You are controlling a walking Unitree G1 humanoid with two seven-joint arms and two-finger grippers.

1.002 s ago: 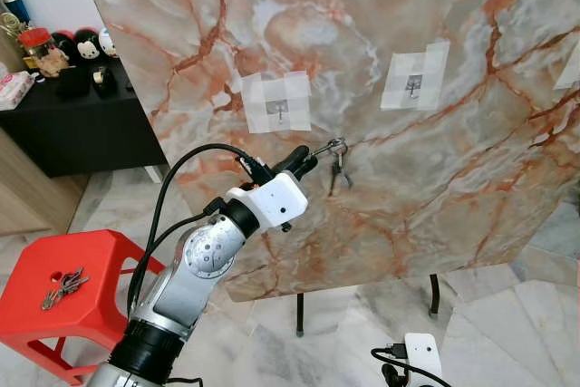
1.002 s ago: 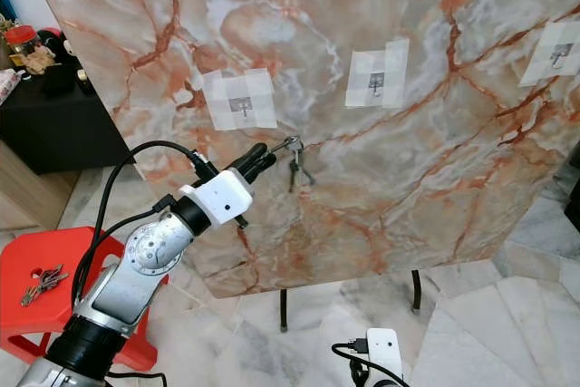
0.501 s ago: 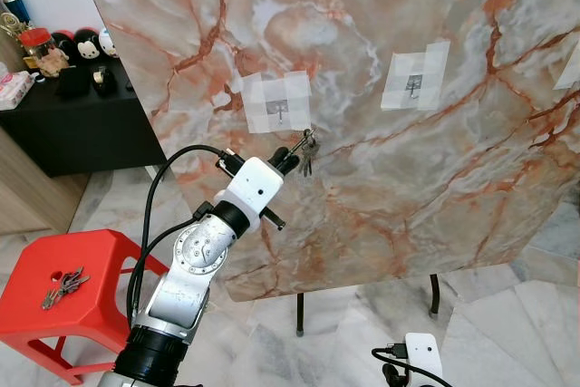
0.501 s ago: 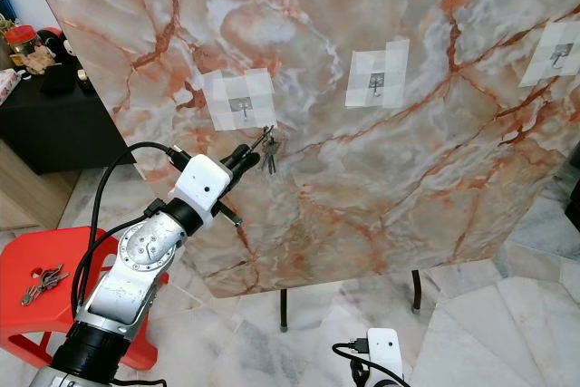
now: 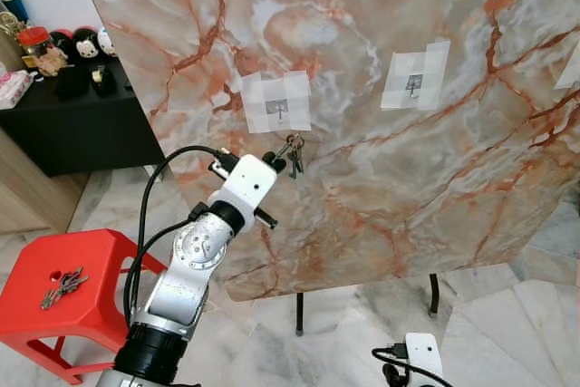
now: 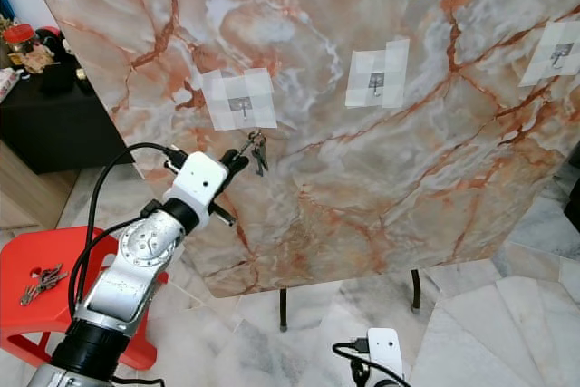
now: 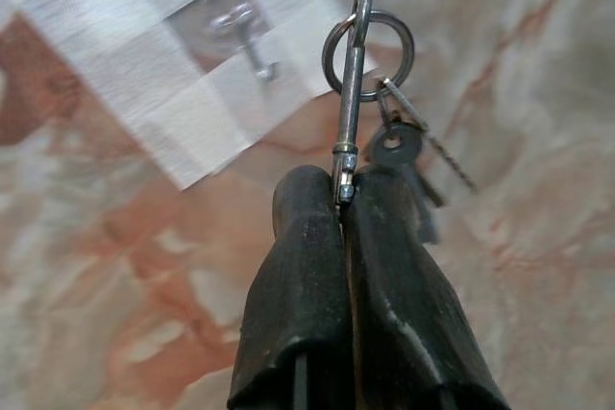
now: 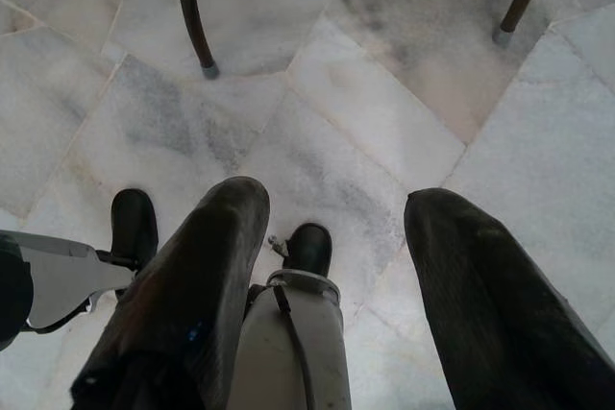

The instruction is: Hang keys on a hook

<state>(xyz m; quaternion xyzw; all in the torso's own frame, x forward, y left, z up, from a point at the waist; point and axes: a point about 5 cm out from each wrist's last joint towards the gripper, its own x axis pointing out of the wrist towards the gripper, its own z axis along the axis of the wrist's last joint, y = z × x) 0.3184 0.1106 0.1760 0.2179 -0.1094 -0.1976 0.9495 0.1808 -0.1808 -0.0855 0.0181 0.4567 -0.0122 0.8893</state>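
Up against the marble board (image 5: pixel 435 178), the left gripper (image 7: pixel 343 201) has its fingers pressed together on the clasp of the keys (image 7: pixel 370 84), ring and keys dangling just below the taped hook (image 5: pixel 282 113), not on it. Right gripper (image 8: pixel 327 228) hangs low over the floor, fingers spread. Another bunch of keys (image 5: pixel 62 286) lies on the red stool (image 5: pixel 36 314).

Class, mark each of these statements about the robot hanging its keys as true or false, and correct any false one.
1. The left gripper is shut on the key bunch. True.
2. The key ring already hangs on the hook. False: it is beside the hook, not on it.
3. A second set of keys lies on the red stool. True.
4. The right gripper grips a key. False: it hangs open above the floor.
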